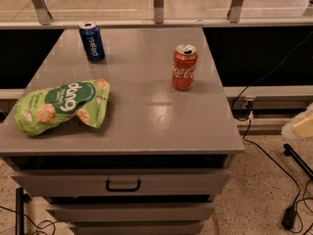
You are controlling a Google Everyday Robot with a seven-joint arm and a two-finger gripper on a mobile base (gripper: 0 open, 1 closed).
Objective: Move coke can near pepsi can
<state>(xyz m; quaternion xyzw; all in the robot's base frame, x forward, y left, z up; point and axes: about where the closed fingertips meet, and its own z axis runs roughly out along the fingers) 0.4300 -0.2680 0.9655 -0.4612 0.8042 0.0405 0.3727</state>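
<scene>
We see a glossy metal coke can (185,67) and pepsi can (92,43), a shiny plastic bag (61,106), a smooth satin table (161,119), and a matt cream gripper (301,125) at the right edge.

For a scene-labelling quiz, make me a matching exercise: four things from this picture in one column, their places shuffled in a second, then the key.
Things:
1. coke can
2. pepsi can
3. green snack bag
4. gripper

Places:
A. far left corner of the table, upright
B. off the table, low at the right edge of the view
C. right side of the table, upright
D. front left of the table, lying flat

Pairs: 1-C, 2-A, 3-D, 4-B.
</scene>
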